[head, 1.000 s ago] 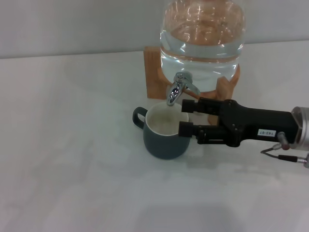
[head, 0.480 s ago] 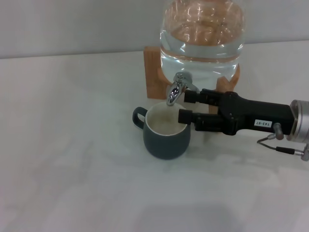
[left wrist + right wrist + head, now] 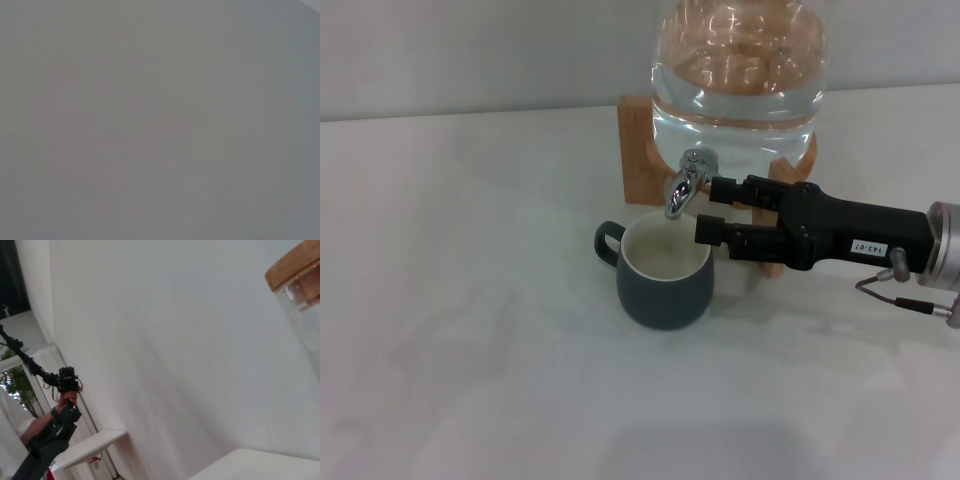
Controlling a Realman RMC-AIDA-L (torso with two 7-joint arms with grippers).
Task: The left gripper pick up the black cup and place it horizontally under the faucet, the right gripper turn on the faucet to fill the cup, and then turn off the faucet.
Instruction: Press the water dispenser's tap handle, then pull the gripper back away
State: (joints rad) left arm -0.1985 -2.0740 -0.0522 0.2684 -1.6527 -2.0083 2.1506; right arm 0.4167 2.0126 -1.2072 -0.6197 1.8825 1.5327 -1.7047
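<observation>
The black cup [image 3: 664, 276] stands upright on the white table [image 3: 470, 300], directly below the spout of the faucet [image 3: 686, 181], so the placing step looks done. The left gripper shows at the lower left of the right wrist view; the left wrist camera shows only a blank grey surface.

The right gripper [image 3: 714, 211] reaches in from the right side, its black fingers [image 3: 723, 190] spread apart with a clear gap and nothing held between them. The upper fingertip sits just beside the faucet lever, possibly touching it; the lower fingertip hangs just above the cup's rim, on the side away from its handle. The faucet body lies just past the fingertips, the cup below and slightly beyond them. The glass water jar [image 3: 740, 70] on its wooden stand [image 3: 638, 160] is behind the fingers.

Progress, judged: the cup is in position and the right gripper is at the lever, so the turn-on step is in hand. The cup's cream interior looks pale and flat; I can't tell from the head view whether water is in it or a stream is running. Left to do: open or finish the fill, then close the faucet.

The right wrist view shows mostly the wall, with the jar's wooden lid [image 3: 295, 262], white table edges, the left gripper and a person, not the right gripper's fingers.
</observation>
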